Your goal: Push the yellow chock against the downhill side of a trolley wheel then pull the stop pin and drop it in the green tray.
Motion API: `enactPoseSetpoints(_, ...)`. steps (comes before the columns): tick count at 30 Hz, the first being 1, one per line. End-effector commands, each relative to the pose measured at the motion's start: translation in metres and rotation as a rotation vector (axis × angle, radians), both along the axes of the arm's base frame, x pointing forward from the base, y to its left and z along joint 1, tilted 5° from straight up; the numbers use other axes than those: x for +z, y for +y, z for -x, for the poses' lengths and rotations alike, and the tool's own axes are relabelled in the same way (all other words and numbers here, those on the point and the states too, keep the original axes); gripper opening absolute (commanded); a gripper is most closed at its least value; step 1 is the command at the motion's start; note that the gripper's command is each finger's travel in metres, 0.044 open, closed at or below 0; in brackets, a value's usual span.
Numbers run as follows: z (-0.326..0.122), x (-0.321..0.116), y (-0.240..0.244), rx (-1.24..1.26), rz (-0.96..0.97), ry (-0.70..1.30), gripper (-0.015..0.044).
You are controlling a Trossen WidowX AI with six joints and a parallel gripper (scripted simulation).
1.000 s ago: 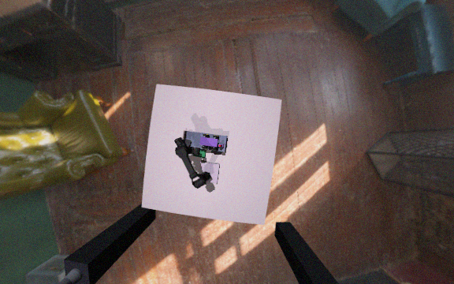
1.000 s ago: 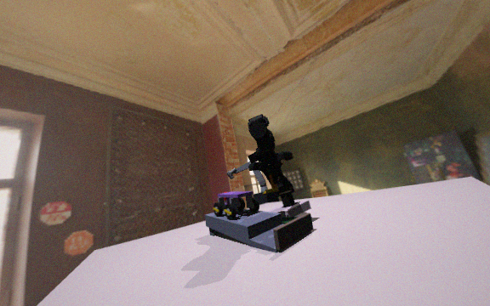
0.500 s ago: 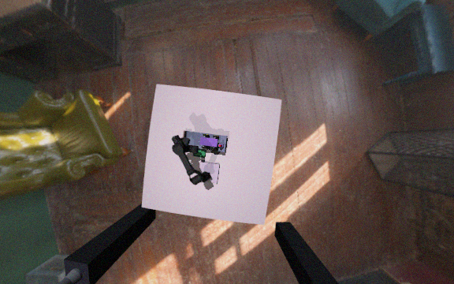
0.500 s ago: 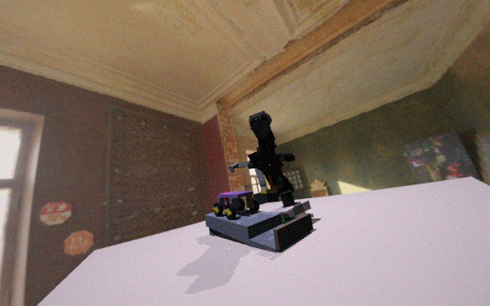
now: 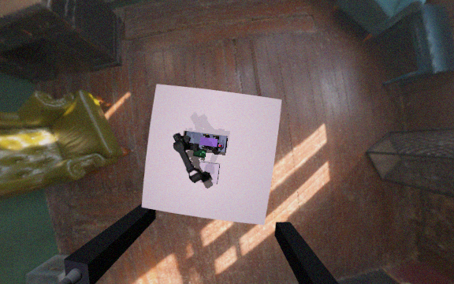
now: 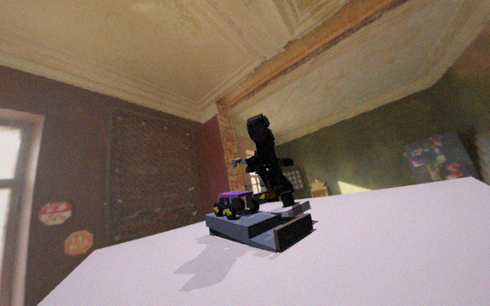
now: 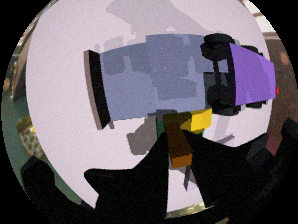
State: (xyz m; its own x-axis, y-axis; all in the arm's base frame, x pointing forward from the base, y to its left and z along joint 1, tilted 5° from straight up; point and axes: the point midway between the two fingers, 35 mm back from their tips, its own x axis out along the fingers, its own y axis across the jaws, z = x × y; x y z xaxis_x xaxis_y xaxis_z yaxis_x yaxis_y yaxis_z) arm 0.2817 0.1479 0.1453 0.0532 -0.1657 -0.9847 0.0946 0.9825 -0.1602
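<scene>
My gripper (image 7: 173,135) is shut on the orange handle of the yellow chock (image 7: 201,120) (image 6: 266,196). The chock hangs beside the ramp's near long side, downhill of the trolley, with a gap to the wheels in the wrist view. The purple trolley (image 5: 209,141) (image 6: 235,194) (image 7: 252,77) stands on the upper part of the ramp (image 5: 194,137) (image 6: 262,226) (image 7: 130,82). The red head of the stop pin (image 5: 221,146) (image 7: 277,90) shows at its uphill end. The green tray (image 5: 199,153) (image 7: 160,127) is mostly hidden behind the chock and fingers in the wrist view.
A dark upright end board (image 6: 293,233) (image 7: 97,90) closes the ramp's low end. The arm's base stands on a pale plate (image 5: 214,170) on the near side of the ramp. The arm bends out toward the ramp's low end. All of it is on a pale tabletop (image 5: 247,189).
</scene>
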Motion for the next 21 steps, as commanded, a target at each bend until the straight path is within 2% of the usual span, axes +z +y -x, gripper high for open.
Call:
enactPoseSetpoints(1, -0.001, -0.01, -0.002, 0.004, 0.005, 0.002, 0.0)
enactPoseSetpoints(21, -0.004, -0.052, -0.01, 0.004, 0.005, 0.002, 0.0)
